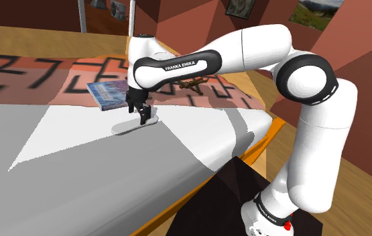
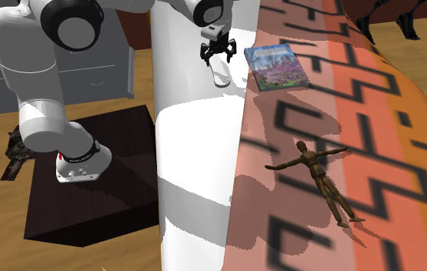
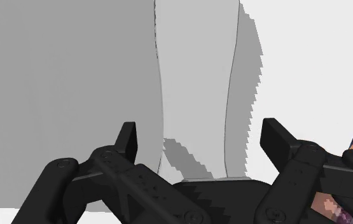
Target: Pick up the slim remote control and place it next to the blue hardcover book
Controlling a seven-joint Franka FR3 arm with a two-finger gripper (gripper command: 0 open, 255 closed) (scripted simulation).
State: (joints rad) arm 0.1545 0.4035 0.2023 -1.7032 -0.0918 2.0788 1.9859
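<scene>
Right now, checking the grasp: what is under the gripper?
The pale slim remote lies on the white surface under the open gripper, between fingers that do not touch it. The gripper's body covers its near end.

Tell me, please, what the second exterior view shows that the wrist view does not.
Second exterior view, not wrist: a brown jointed wooden figure lying on the orange patterned cloth, the black box stand and the white arm. Wrist view, not second exterior: gaps between the open black fingers and the slim pale grey remote control. Shared: the black gripper, that remote and the blue illustrated hardcover book.
</scene>
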